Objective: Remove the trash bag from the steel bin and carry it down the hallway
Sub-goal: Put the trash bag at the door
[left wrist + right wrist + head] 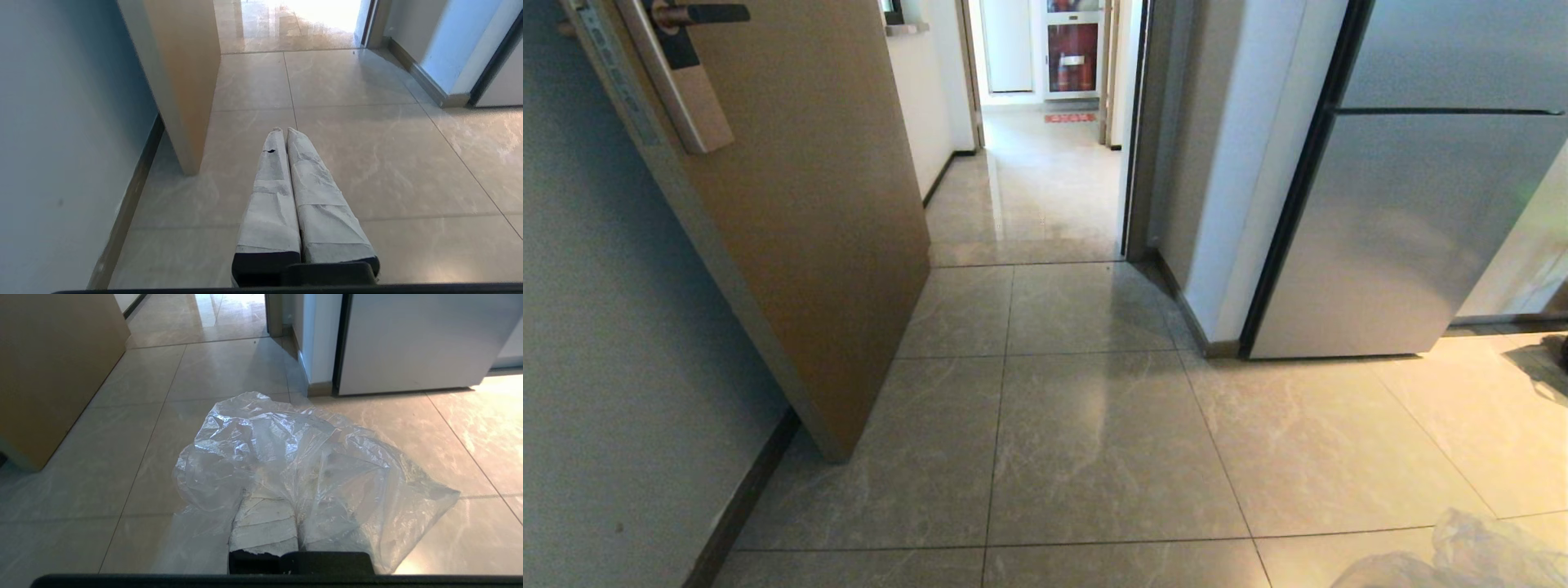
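While the head view catches only a crinkled corner of the trash bag (1470,555) at its lower right edge, the right wrist view shows the whole of it — one clear plastic bag (302,457) billowed over the right hand (286,506), whose two white-wrapped fingers (263,522) are pressed together on the film and hold it above the floor. Its contents cannot be made out through the creases. The left wrist view alone shows the left hand (284,130), its two wrapped fingers closed against each other with nothing between them, hanging over the grey marbled floor (367,163). One brown door (809,204) stands open on the left, one steel refrigerator (1405,220) stands on the right, and between them the hallway (1037,196) runs ahead — only the head view reaches its far end.
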`<state>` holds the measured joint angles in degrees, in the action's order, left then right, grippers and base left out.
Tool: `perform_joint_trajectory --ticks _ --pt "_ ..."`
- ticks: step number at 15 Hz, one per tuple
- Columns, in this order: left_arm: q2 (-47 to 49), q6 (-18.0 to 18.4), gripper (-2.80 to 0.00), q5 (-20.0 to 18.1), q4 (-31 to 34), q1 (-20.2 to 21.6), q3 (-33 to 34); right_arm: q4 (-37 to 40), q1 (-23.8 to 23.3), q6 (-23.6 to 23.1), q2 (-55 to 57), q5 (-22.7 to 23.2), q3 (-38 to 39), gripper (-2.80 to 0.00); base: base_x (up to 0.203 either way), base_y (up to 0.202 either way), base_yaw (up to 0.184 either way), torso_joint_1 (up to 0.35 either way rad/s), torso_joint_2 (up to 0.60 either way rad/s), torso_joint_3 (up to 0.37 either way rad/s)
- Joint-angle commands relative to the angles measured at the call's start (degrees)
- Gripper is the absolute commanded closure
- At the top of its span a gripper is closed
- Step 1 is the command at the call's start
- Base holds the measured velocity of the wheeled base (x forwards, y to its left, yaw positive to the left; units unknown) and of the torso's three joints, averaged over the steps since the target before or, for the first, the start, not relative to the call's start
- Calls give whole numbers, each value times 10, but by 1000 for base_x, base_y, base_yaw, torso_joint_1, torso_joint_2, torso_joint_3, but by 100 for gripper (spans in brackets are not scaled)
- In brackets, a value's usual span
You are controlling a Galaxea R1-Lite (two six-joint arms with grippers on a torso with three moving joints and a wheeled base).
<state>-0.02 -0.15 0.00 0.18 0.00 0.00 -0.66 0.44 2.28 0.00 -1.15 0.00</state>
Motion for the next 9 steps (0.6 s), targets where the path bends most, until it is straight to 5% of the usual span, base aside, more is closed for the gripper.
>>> perform_joint_trajectory --ticks 1,9 --pt "0 0 0 0 0 0 0 0 0 0 1 0 1 0 198 0 -2 2 6 -1" --pt "0 0 0 0 0 0 0 0 0 0 1 0 1 0 191 0 0 1 1 2"
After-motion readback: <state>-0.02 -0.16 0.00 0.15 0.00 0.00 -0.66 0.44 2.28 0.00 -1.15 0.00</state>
